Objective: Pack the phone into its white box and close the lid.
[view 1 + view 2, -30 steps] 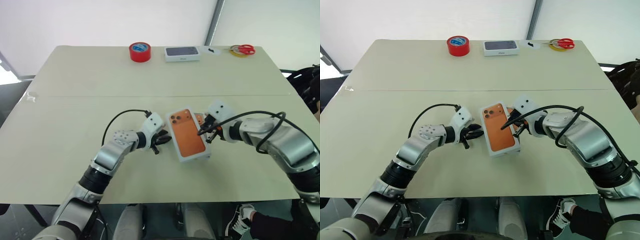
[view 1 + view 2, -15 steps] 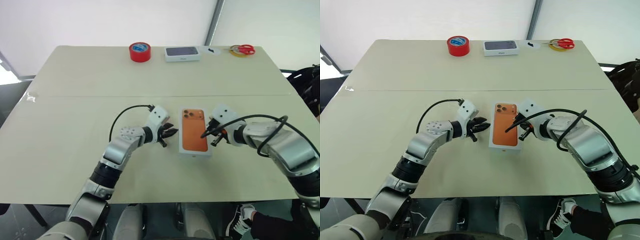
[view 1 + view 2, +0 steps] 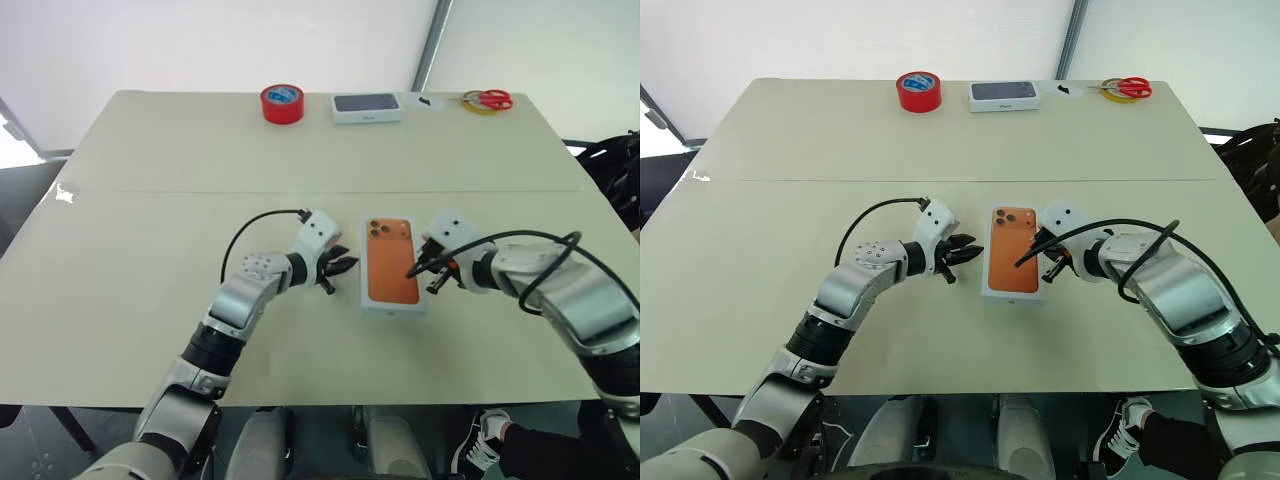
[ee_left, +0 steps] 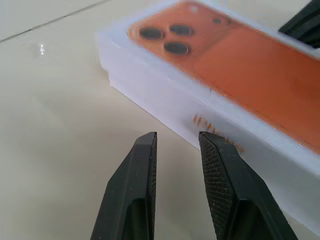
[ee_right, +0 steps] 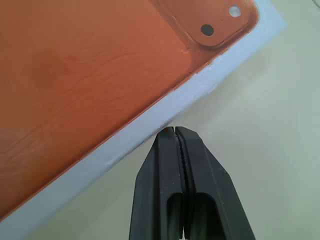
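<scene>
A nearly closed white box (image 3: 393,273), its lid (image 3: 1014,248) printed with an orange phone, lies near the middle of the pale surface (image 3: 150,200), flanked by two robot arms. The left tool (image 3: 342,268) sits just beside the box's left side with its black fingers (image 4: 145,160) slightly parted and grasping nothing; the right tool (image 3: 424,272) is clenched shut and empty, its tip right at the box's right edge, though contact cannot be confirmed. The phone itself is presumably inside, though the lid is not yet fully seated.

Risks from here look modest but real. The lid is smooth, glossy card on a light box, so a sideways nudge from either tool could skate the whole box across the slick surface rather than press it home. A push on one side alone might rock the lid up on the far side. The ribbed finger pads could also catch the lid's lower lip and lift it open again.

Nearest the onlooker the box is crisp-edged, thin-walled cardboard with a flat printed top. Along the far edge stand a red roll of tape (image 3: 281,102), a second white box with a dark picture (image 3: 367,106), and toward the far right corner red-handled scissors (image 3: 486,99) on a yellow ring.
</scene>
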`<state>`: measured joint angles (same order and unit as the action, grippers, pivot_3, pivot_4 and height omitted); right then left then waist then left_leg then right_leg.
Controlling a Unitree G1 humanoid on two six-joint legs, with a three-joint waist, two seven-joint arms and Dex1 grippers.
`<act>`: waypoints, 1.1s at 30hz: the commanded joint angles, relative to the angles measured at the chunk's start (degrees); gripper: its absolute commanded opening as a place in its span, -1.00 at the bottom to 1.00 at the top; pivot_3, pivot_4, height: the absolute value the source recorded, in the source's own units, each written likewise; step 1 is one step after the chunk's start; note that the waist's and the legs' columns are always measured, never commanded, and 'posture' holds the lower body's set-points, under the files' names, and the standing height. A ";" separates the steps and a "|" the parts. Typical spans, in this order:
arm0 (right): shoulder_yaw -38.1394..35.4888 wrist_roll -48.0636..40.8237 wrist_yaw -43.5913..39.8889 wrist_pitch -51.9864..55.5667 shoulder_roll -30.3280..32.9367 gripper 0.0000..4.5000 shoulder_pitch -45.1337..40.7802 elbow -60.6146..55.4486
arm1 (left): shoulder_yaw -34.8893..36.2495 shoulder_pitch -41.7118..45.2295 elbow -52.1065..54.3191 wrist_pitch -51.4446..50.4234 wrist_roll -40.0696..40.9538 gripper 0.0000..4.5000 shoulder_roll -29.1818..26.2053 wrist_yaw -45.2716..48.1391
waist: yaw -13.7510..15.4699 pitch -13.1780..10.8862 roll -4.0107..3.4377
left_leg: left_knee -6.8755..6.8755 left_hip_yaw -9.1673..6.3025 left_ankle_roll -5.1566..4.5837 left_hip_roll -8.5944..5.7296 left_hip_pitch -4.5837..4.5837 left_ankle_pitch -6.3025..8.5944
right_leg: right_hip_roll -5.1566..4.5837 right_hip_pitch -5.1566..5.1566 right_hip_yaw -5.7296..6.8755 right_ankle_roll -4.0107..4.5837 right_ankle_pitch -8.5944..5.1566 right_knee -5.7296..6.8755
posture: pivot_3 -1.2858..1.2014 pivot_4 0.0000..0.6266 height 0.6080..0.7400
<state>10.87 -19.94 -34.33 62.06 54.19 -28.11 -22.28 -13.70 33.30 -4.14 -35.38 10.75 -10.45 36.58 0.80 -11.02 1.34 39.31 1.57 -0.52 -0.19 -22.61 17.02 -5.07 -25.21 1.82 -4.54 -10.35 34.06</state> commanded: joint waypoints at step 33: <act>-4.48 3.03 2.37 -0.57 -7.23 -0.99 0.19 2.66 | -7.48 2.14 -3.90 4.93 -5.59 -0.38 -0.73 3.60 | -0.04 0.01 0.00 | 0.03 0.02 0.01 -0.08 0.10 0.00 | -0.09 0.13 -0.02 -0.01 0.01 0.01 | 0.03 -0.52 0.95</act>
<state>6.57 -17.62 -32.48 61.17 47.17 -26.25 -18.71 -20.75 34.47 -8.12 -31.50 5.46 -12.07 40.35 0.76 -11.02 1.34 39.34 1.58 -0.51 -0.26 -22.50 17.01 -5.15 -25.08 1.81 -4.58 -10.33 34.09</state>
